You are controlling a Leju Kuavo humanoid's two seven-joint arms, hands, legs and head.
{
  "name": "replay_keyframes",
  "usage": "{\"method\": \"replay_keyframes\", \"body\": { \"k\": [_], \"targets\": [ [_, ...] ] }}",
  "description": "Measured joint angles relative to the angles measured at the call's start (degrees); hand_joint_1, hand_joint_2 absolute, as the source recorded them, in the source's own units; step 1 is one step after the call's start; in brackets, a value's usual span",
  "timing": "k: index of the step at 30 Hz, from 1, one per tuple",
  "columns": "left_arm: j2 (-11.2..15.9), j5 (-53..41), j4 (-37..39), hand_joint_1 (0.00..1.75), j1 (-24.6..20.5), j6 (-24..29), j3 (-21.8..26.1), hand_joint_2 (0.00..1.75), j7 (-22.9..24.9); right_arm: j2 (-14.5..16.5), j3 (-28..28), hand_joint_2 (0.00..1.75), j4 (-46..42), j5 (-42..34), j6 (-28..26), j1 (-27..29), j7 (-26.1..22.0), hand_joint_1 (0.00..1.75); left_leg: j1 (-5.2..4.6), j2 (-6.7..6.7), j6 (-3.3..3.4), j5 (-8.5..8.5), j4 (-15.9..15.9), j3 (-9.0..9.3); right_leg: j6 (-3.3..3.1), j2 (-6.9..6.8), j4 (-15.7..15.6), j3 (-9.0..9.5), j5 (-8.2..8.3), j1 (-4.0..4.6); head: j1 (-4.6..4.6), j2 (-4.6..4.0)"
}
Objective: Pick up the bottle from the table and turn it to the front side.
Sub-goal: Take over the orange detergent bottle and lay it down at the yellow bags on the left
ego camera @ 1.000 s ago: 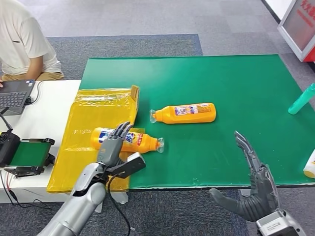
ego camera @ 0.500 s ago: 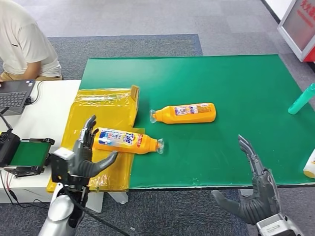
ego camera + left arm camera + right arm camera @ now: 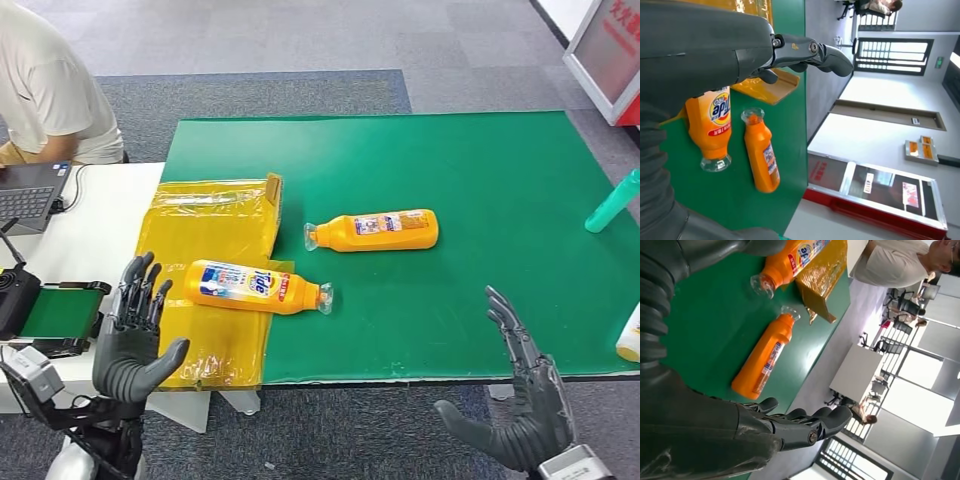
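Two orange bottles lie on their sides on the green table (image 3: pixel 468 180). Near bottle (image 3: pixel 253 286): orange body, clear cap pointing toward the robot's right, front label up with blue "Tide"-style lettering on a white and yellow patch and a red strip near the neck. It rests partly on the yellow plastic bag (image 3: pixel 204 240), neck and cap over the green surface. Far bottle (image 3: pixel 375 230): same orange body, clear cap pointing toward the robot's left, small-print back label facing up, lying flat on the green, well apart from the near one and further from the robot. Nothing touches either bottle.

Left hand (image 3: pixel 136 335): raised at the table's near edge, beside the yellow bag, palm turned toward the bottles, fingers spread and upright, thumb out to the side, released, holding nothing. Apart from the near bottle.

Right hand (image 3: pixel 521 405): raised, in front of the table edge on the robot's right, fingers extended and slightly curved, thumb sticking out left, also empty and loose. Well apart from both bottles.

A person in a light shirt (image 3: pixel 45 90) sits at a laptop (image 3: pixel 30 195) at the white side table (image 3: pixel 98 230). A teal bottle (image 3: pixel 615 203) lies at the far right edge.
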Motion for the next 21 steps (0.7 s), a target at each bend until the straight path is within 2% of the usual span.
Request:
{"method": "replay_keyframes", "body": {
  "k": [5,9,19,21],
  "targets": [
    [2.2,1.3,-4.1,0.0,4.2,-1.5,1.6,1.75,-0.7,-0.3,0.0,1.75,0.6,-1.2,2.3,0.0,0.7,0.0,0.01,0.0,-0.03,-0.03,0.0,0.0,-0.02,0.0,0.0,0.0,-0.04,0.02,0.0,0.0],
    [3.7,1.6,-6.2,0.0,6.8,-4.1,5.1,1.75,-0.7,-0.3,0.7,1.75,2.2,-1.2,3.6,-2.0,2.5,0.0,0.01,0.0,-0.05,-0.02,0.0,0.02,-0.04,0.0,0.0,0.0,-0.05,0.02,0.0,0.01],
    [3.8,1.0,-8.6,0.0,9.4,-9.1,12.6,1.75,-0.4,-0.3,2.7,1.75,5.3,-1.0,3.5,-4.8,4.8,0.0,0.01,0.0,-0.04,-0.02,0.0,0.04,-0.03,-0.02,0.0,0.04,-0.05,0.02,-0.01,0.01],
    [3.3,0.8,-9.1,0.0,9.8,-10.7,14.1,1.75,-0.3,-0.3,2.9,0.87,5.8,-0.8,2.7,-4.9,5.6,0.0,0.01,0.0,-0.04,-0.02,0.0,0.03,-0.02,-0.03,0.0,0.04,-0.06,0.02,-0.01,0.01]
  ]
}}
